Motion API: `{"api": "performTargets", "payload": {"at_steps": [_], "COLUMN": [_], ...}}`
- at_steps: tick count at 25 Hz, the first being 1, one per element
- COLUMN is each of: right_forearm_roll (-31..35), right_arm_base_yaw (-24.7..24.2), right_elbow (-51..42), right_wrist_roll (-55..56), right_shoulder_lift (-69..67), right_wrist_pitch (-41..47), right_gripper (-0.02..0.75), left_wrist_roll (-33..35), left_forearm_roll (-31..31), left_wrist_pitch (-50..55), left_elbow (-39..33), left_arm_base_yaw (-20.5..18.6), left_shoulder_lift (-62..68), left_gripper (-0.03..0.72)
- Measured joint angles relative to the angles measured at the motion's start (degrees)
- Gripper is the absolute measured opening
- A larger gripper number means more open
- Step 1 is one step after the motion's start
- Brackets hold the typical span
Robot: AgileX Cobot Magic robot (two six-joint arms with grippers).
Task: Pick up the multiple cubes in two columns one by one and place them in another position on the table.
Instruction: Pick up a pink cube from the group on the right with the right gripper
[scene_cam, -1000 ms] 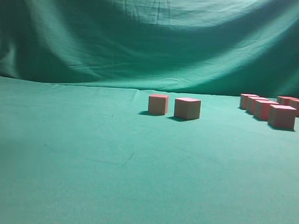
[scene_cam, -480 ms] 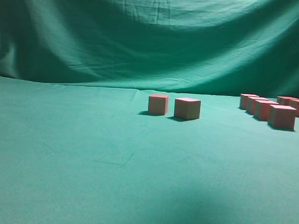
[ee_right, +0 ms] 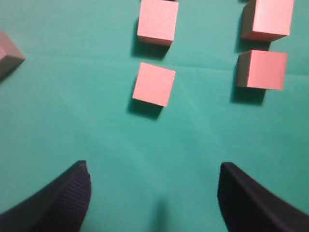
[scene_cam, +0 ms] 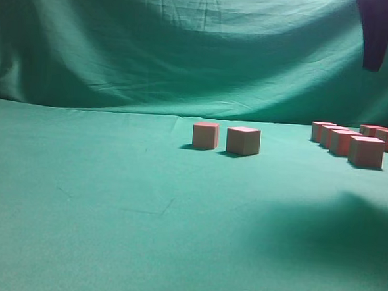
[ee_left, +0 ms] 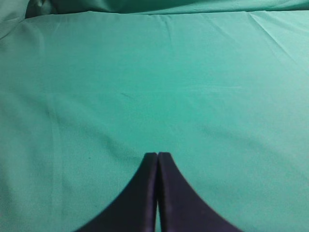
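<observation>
— What sort of place am I working in?
— A staged test set: green cloth covers the table point(scene_cam: 111, 206), a creased green backdrop point(scene_cam: 186, 53) hangs behind it, identical cubes point(scene_cam: 243, 140) arranged on the table.

Left gripper point(ee_left: 157, 166): two dark fingers pressed together tip to tip, no gap between them, nothing held.
Left gripper pose: pointing forward and down over the cloth.
Right gripper point(ee_right: 153, 186): fingers spread wide apart, one at each lower corner of the wrist view, ribbed pads point(ee_right: 79, 191) facing inward, nothing between them.
Right arm point(scene_cam: 379, 28): a dark shape hanging in from the top right corner of the exterior view, high above the surface.
</observation>
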State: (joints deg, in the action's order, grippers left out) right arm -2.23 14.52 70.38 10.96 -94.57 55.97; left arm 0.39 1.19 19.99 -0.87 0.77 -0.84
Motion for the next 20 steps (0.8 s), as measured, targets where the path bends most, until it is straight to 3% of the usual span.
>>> {"api": "performTargets", "payload": {"at_steps": [16, 17, 19, 20], "right_forearm_roll": [-1.4, -1.7, -2.5, -2.7], "right_arm_base_yaw": [0.0, 0.0, 0.0, 0.0], "right_elbow": [0.0, 0.0, 0.0, 0.0], "right_wrist_roll": [4.0, 4.1, 4.2, 4.2], "right_shoulder_lift": [-11.9, -12.3, -13.1, -13.3], "right_wrist_pitch": [-15.0, -15.6, -16.3, -16.4], "right_gripper": [0.553, 0.503, 0.498, 0.443], "left_wrist_roll": [0.0, 0.0, 0.0, 0.0], "left_forearm_roll": [0.0, 0.0, 0.0, 0.0], "left_wrist_pitch": [0.0, 0.0, 0.0, 0.0], "left_elbow": [0.0, 0.0, 0.0, 0.0], "left_arm_base_yaw": [0.0, 0.0, 0.0, 0.0], "left_shoulder_lift": [0.0, 0.0, 0.0, 0.0], "left_gripper": [0.000, 0.000, 0.000, 0.000]}}
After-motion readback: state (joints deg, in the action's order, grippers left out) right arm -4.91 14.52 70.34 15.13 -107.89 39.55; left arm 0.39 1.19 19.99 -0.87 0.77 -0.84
